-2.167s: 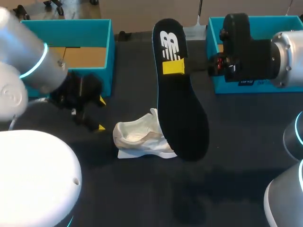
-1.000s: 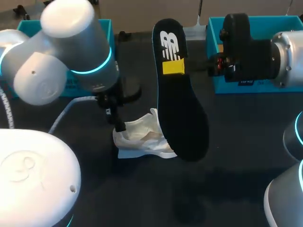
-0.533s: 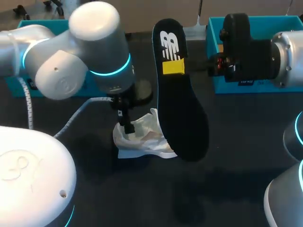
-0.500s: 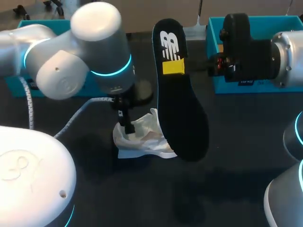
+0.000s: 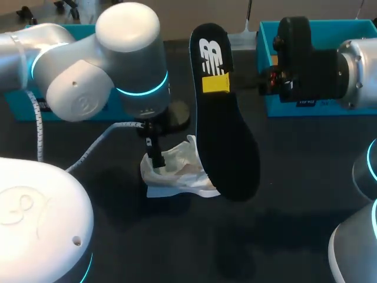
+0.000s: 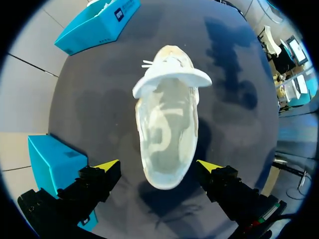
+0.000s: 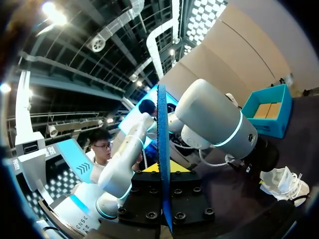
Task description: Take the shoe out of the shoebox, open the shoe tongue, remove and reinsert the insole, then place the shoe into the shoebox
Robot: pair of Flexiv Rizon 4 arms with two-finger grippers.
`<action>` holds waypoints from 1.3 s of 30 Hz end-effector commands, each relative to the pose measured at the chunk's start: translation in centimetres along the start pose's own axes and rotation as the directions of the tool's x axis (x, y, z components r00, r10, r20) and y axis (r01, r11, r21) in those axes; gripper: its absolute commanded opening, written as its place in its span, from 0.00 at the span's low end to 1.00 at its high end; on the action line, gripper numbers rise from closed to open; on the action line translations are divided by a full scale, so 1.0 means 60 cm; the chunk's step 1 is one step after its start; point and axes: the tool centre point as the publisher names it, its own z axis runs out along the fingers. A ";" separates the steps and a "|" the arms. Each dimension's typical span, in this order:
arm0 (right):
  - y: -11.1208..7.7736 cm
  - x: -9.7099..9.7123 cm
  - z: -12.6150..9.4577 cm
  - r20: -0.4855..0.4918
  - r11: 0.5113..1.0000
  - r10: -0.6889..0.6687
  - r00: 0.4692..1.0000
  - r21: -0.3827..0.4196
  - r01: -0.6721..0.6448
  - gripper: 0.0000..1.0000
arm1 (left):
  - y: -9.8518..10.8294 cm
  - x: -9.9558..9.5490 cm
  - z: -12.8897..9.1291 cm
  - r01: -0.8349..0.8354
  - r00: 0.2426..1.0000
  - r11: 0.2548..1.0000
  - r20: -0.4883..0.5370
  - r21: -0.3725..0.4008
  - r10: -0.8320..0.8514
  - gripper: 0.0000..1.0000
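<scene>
The white shoe (image 5: 177,174) lies on the dark table, its opening facing up and empty of any insole (image 6: 167,124). My left gripper (image 6: 158,167) hangs open just above it, a yellow-tipped finger on each side of the heel and neither touching. From the head view my left arm covers part of that gripper (image 5: 158,159). My right gripper (image 5: 215,84) is shut on the black insole (image 5: 227,135), held up in the air right of the shoe. In the right wrist view the insole (image 7: 162,139) shows edge-on between the fingers, with the shoe (image 7: 282,182) far below.
A teal shoebox (image 5: 268,65) stands at the back right, behind my right wrist. A second teal box (image 5: 17,106) at the back left is largely hidden by my left arm. Both boxes (image 6: 99,25) (image 6: 50,159) are left of the shoe in the left wrist view.
My left arm has swung in from the left and come down over the shoe's heel, gripper still open. The right arm and the insole have not moved.
</scene>
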 end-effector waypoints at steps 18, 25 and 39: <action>0.000 -0.002 0.007 0.000 1.000 0.001 1.000 -0.001 -0.001 0.00 | 0.031 0.001 -0.016 0.001 1.000 0.999 0.017 -0.032 -0.001 1.00; 0.000 -0.002 0.007 0.000 1.000 0.001 1.000 -0.001 -0.001 0.00 | 0.031 0.001 -0.016 0.001 1.000 0.999 0.017 -0.032 -0.001 1.00; 0.000 -0.002 0.007 0.000 1.000 0.001 1.000 -0.001 -0.001 0.00 | -0.008 -0.030 0.006 -0.066 0.997 0.997 0.033 0.027 0.065 1.00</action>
